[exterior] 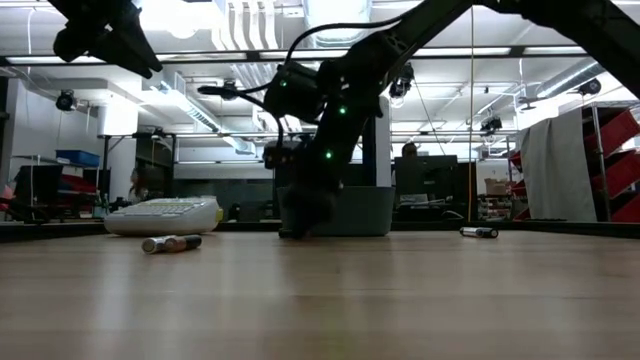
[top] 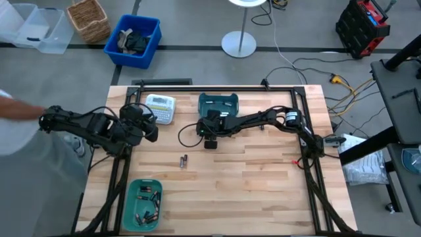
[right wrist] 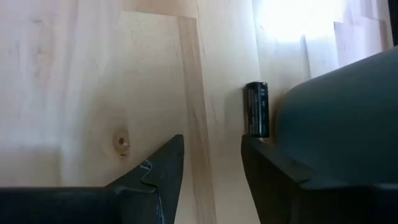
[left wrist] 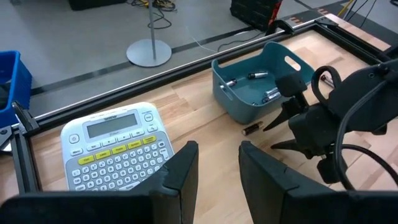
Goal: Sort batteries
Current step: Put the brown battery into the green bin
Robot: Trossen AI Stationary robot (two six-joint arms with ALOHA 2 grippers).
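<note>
Two batteries (top: 184,160) lie side by side on the wooden table, near its middle. A dark battery (right wrist: 258,109) lies on its side against the near wall of the far teal bin (top: 218,104), which holds a few batteries (left wrist: 252,76). My right gripper (right wrist: 211,168) is low over the table just short of that battery, open, with bare wood between its fingers. My left gripper (left wrist: 217,165) hangs open and raised over the table's left part, beside the white label-maker (top: 161,108). A second teal bin (top: 128,217) at the near left holds several batteries.
One more battery (exterior: 478,232) lies toward the table's right side. A black frame (top: 197,87) runs round the table's edges. On the floor beyond the far edge stand a blue crate (top: 135,39) and a lamp base (top: 238,44). Bare wood stretches across the near right.
</note>
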